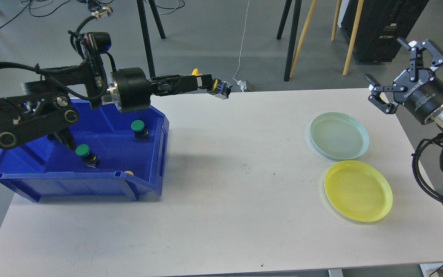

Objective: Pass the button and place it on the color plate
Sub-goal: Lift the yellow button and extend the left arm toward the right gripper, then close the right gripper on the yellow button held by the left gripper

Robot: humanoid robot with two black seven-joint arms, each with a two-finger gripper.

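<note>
- The yellow button (218,87), a small piece with a yellow cap and a dark body, is clamped between the fingers of the left claw (214,85), raised over the far edge of the counter (214,184) just beyond the blue bin (90,181).
- The left claw reaches out level, pointing rightward away from the bin's far right corner; a bit of yellow also shows above the fingers.
- Inside the blue bin lie two green buttons, one (138,129) near the bin's right wall, the other (85,154) nearer its front lip; they sit apart from each other.
- A small yellow spot (129,173) shows at the bin's front lip; what it is cannot be told.
- The blue bin stands on the left part of the counter, its open front toward the camera.
- Far to the right of the bin rest the pale green plate (356,148) and, nearer the camera and just beside it, the yellow plate (375,200); both are bare.
- The right claw (406,73) hangs in the air beyond the plates, at the counter's far right corner, its fingers spread wide apart with nothing between them.
</note>
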